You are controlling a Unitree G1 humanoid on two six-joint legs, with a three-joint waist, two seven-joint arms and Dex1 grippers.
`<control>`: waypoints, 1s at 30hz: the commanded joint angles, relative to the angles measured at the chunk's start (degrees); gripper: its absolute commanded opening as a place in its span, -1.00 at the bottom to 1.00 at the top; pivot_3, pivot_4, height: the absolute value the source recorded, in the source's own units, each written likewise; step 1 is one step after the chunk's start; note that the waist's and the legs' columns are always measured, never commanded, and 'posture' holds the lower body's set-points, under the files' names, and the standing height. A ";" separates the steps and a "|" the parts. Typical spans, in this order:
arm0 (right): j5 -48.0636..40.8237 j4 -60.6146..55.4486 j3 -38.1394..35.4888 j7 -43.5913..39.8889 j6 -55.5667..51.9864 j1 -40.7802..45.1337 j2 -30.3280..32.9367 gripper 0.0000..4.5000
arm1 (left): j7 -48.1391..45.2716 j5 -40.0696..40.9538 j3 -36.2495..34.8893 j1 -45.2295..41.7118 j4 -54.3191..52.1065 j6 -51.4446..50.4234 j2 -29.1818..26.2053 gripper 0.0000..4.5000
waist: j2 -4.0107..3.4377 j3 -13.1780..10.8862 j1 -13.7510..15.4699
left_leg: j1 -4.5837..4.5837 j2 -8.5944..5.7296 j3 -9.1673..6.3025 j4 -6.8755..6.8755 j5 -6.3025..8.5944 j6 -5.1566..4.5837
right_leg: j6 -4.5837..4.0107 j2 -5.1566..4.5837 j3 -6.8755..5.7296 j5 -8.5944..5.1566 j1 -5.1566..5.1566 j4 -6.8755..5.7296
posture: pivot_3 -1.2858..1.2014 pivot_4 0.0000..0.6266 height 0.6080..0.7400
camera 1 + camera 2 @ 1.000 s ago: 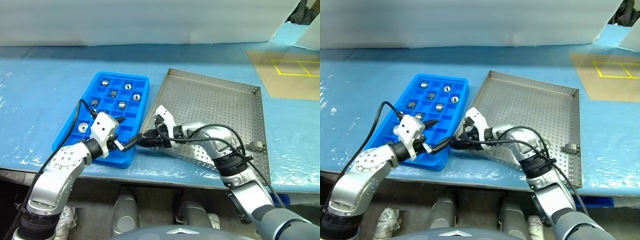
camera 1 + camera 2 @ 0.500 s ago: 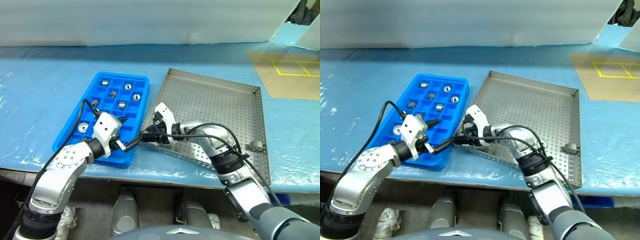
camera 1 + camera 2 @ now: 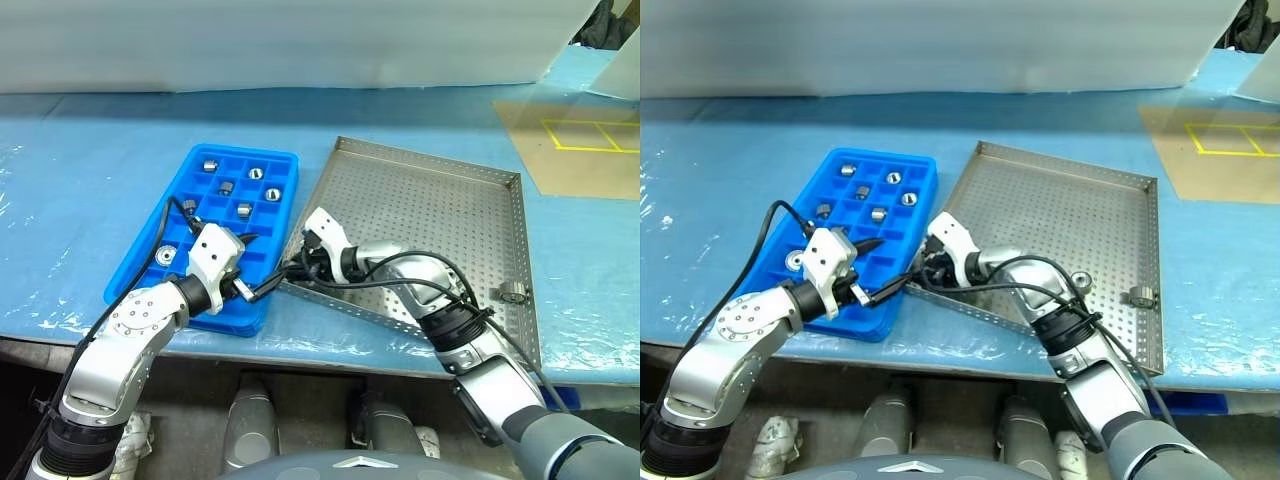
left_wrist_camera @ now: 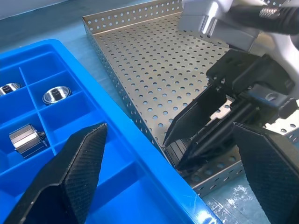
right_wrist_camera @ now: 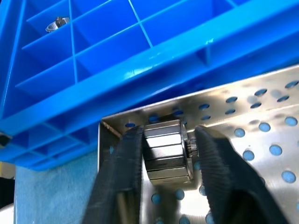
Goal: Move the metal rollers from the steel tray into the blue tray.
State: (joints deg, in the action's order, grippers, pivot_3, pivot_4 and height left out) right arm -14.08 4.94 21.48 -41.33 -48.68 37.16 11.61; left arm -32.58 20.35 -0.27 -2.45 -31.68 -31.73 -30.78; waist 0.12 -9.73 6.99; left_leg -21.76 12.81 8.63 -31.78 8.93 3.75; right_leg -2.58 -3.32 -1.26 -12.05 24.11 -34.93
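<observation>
The steel tray (image 3: 430,200) lies right of the blue tray (image 3: 283,162) on the blue-covered table. My right gripper (image 5: 167,133) is down in the steel tray's near-left corner, shut on a metal roller (image 5: 167,151) that rests on the perforated floor against the rim. From the head the right gripper (image 3: 293,272) sits just beside the blue tray's edge. My left gripper (image 4: 169,129) hangs open and empty over the blue tray's near-right corner, facing the right one. Several rollers (image 3: 244,209) lie in the blue tray's compartments. Another roller (image 3: 513,292) rests by the steel tray's right rim.
A brown board with yellow tape lines (image 3: 585,140) lies at the far right of the table. White sheeting (image 3: 300,45) runs along the back. The table's front edge is close under both arms.
The right gripper has edged further into the steel tray's corner and its fingers have closed on the roller. The left arm has stayed still with its fingers spread.
</observation>
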 commanded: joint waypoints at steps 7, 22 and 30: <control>-1.74 0.53 -5.20 -1.84 6.05 2.95 -0.63 -0.69 | 4.21 0.67 -4.84 2.42 -4.94 0.57 1.13 1.00 | 0.00 0.00 0.01 | -0.03 0.00 0.00 0.00 0.00 0.00 | 0.00 0.00 0.00 0.00 0.01 0.00 | 0.21 -0.52 1.00; -0.89 8.73 -7.53 -4.55 11.49 12.33 -4.06 -0.69 | 14.48 -1.04 -7.84 13.63 -12.95 0.98 7.96 1.00 | 0.00 -0.01 1.10 | -0.17 0.02 -0.04 0.00 0.03 -0.05 | -0.02 0.00 -0.05 0.00 0.10 0.05 | 0.32 -0.52 1.00; 0.34 13.75 -7.76 -3.44 15.44 14.40 -7.87 -0.69 | 18.58 -1.71 -8.90 18.14 -16.09 -0.17 9.63 1.00 | 0.01 -0.01 2.26 | -0.22 0.03 -0.06 0.00 0.11 -0.20 | -0.01 0.00 -0.07 -0.01 0.16 0.06 | 0.37 -0.52 1.00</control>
State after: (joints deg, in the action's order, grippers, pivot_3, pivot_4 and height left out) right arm -13.55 18.60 14.77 -45.18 -35.50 49.42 4.71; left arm -14.96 18.97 -8.25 15.06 -44.34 -31.87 -21.54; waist 0.13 -9.75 9.25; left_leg -21.98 12.83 8.56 -31.79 9.05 3.55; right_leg -2.59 -3.33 -1.33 -12.05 24.26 -34.87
